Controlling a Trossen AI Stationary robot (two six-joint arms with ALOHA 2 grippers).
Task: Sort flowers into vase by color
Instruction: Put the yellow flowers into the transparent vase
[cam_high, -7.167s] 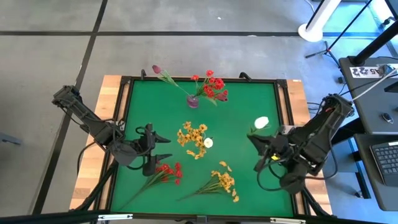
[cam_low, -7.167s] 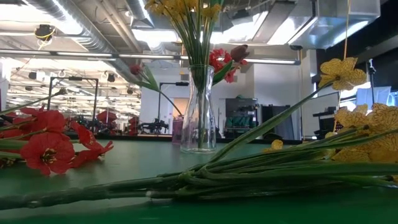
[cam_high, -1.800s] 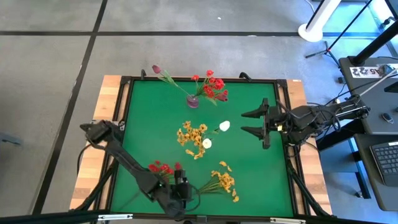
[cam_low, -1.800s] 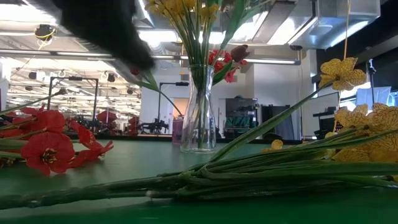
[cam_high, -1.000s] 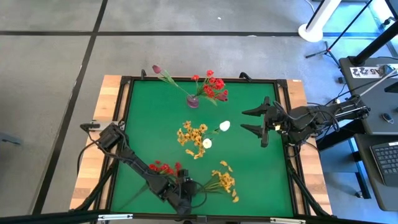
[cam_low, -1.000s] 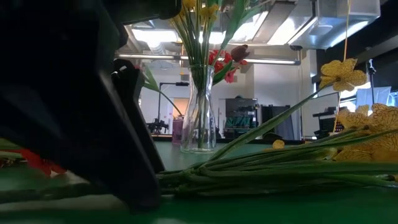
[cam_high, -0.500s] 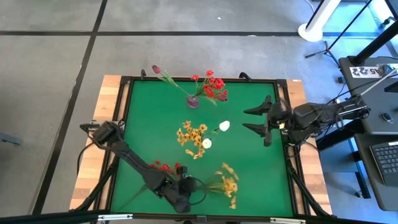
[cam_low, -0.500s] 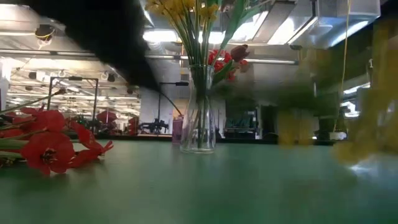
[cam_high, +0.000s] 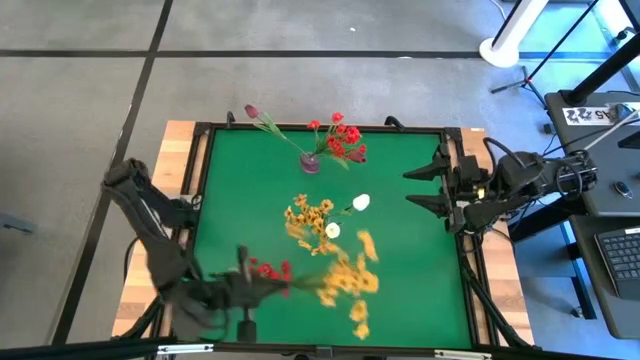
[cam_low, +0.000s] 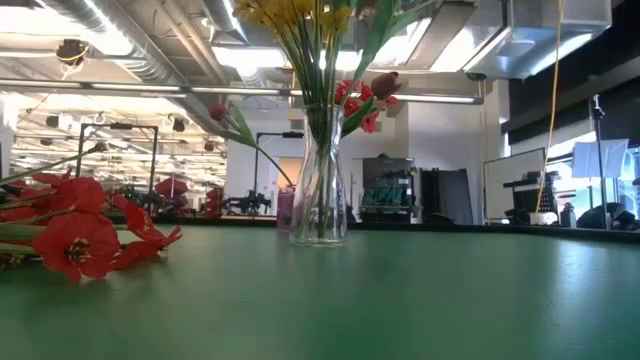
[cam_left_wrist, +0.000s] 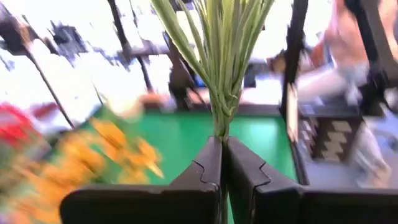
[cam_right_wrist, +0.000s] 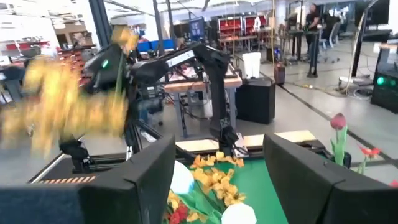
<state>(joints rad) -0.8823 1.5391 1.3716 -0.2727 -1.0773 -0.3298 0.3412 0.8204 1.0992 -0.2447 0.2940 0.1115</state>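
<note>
My left gripper (cam_high: 248, 296) is at the table's near left, shut on a bunch of yellow-orange flowers (cam_high: 345, 282) that shows blurred above the mat. Red flowers (cam_high: 268, 270) lie on the mat beside it and show in the low view (cam_low: 78, 236). A clear glass vase (cam_low: 320, 190) at mid-table holds yellow flowers (cam_high: 310, 220) and white tulip buds (cam_high: 361, 202). A small purple vase (cam_high: 310, 163) at the far side holds red flowers and a maroon bud (cam_high: 252, 111). My right gripper (cam_high: 428, 188) waits open at the right edge. My left gripper pinches several green stems (cam_left_wrist: 219, 124) of the yellow-orange bunch together between its two shut fingers (cam_left_wrist: 205, 168). The stems fan out beyond the fingertips. The bunch is lifted clear of the mat, its flower heads (cam_high: 350, 285) toward the table's right of the gripper.
The green mat (cam_high: 400, 290) has a raised dark frame (cam_high: 455, 150) on a wooden table. Beyond the right edge stand a desk with a keyboard (cam_high: 625, 260) and cables. The low view shows bare mat (cam_low: 450, 290) to the right of the glass vase.
My left gripper has shut on the stems of the yellow-orange bunch, risen and swung toward the table's left. The bunch has come up off the mat and no longer shows in the low view. My right gripper has drawn back a little toward the right edge.
</note>
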